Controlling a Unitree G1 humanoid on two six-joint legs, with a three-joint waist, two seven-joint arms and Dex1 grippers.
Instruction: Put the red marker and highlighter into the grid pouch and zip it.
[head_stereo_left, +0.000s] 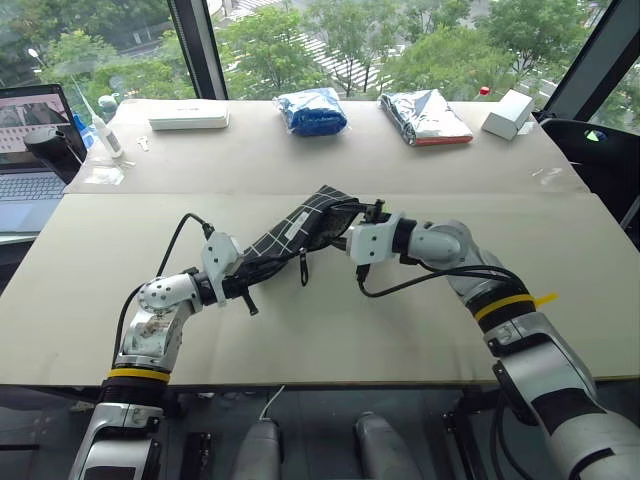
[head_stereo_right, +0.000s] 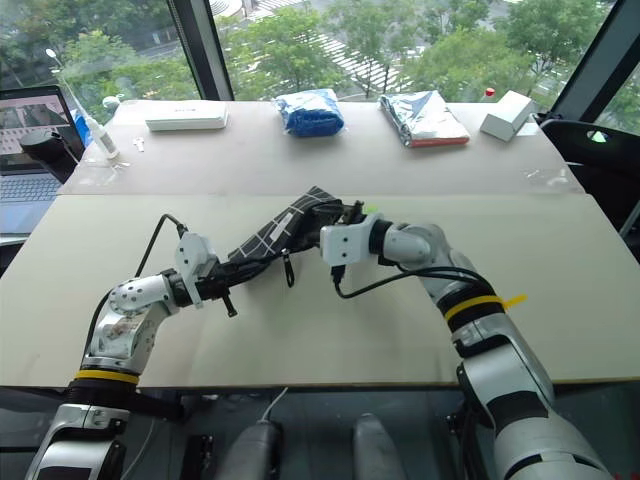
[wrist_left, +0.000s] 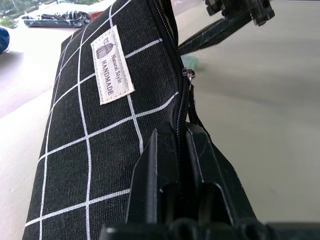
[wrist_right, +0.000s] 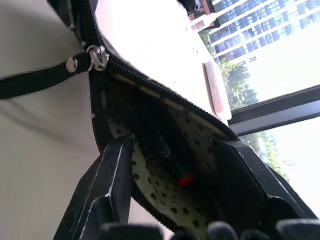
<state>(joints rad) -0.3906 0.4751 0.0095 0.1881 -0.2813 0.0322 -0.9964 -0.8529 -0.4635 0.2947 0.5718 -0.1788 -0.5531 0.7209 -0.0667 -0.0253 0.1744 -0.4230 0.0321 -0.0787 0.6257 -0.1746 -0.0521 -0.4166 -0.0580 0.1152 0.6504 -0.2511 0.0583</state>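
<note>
Holding the soft grid pouch (head_stereo_left: 300, 228) open, red marker (wrist_right: 172, 159) inside.
Left gripper (wrist_left: 182, 150) clamped on limp fabric; right gripper (wrist_right: 172, 165) spread at its mouth, empty.

Bare table (head_stereo_left: 330, 340) all round the raised grid pouch (head_stereo_left: 300, 228) but for the highlighter; bags well beyond, along the far edge.

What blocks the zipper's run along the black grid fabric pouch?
The right gripper sits open inside the grid pouch's mouth, straddling the red marker, so the zipper slider cannot run past it.
</note>
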